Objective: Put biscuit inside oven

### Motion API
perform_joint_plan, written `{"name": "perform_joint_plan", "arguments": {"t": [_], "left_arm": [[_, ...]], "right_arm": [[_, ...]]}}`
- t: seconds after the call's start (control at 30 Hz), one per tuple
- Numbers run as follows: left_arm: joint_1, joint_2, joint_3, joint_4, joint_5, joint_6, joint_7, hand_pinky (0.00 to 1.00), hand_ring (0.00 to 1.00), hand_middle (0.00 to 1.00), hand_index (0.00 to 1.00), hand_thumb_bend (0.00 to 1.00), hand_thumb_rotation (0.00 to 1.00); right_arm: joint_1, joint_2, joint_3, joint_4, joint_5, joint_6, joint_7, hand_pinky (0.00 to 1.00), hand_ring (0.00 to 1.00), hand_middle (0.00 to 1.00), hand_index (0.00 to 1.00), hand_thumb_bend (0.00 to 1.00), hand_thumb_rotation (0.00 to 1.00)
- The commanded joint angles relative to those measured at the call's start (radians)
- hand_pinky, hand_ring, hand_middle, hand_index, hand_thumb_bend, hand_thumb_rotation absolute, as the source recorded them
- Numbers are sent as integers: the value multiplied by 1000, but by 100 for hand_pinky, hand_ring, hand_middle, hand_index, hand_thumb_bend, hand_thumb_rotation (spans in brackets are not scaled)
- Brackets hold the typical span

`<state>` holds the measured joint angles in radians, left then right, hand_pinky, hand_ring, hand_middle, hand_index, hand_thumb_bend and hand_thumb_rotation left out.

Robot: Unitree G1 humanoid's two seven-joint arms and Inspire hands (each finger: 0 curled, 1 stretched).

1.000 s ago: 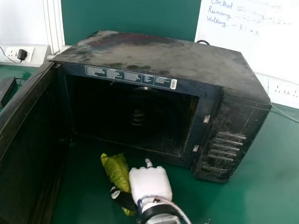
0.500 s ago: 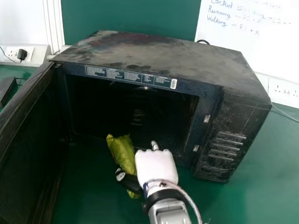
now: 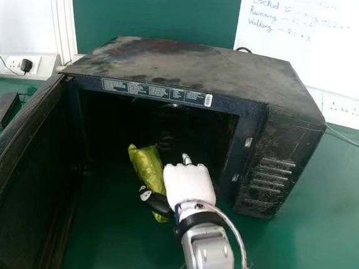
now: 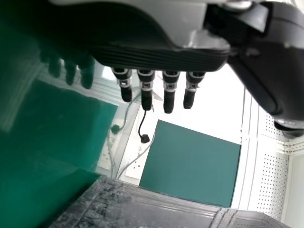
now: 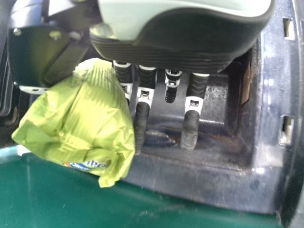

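Note:
My right hand (image 3: pixel 189 185) is at the front opening of the black oven (image 3: pixel 193 70), its thumb and fingers closed on the yellow-green biscuit packet (image 3: pixel 147 169). The packet's upper end overlaps the dark cavity and its lower end hangs by the thumb. In the right wrist view the packet (image 5: pixel 85 123) is held between the thumb and fingers of the hand (image 5: pixel 142 109), with the cavity floor behind them. The oven door (image 3: pixel 27 185) stands wide open on the left. My left hand (image 4: pixel 146 90) has its fingers straight and holds nothing.
A whiteboard (image 3: pixel 321 34) stands behind the oven at the right. On the green table (image 3: pixel 323 197) a black adapter (image 3: pixel 3 112) lies at the far left, near a wall socket with a plug (image 3: pixel 26 65). In the left wrist view the oven top (image 4: pixel 142 209) is below the hand.
The right hand has moved forward and slightly right, carrying the packet up from in front of the oven to its opening. The oven and its door have stayed still.

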<state>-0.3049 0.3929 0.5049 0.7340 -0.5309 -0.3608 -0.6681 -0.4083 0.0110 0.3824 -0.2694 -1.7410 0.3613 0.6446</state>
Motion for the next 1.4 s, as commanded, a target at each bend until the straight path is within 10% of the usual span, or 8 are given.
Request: {"name": "perform_joint_plan", "arguments": {"t": [0.0,1.37], "left_arm": [[26,-10,3,14,3,22,8,100,97,99,100,32,100],[41,-22,-1,-10,4,19,10,100,97,98,100,31,100]], "right_arm": [[-36,-8,-11,18,12,0,-27,35,37,42,51,53,0],[-354,-154,7,517,380,35,-406,34,33,47,49,53,0]]}}
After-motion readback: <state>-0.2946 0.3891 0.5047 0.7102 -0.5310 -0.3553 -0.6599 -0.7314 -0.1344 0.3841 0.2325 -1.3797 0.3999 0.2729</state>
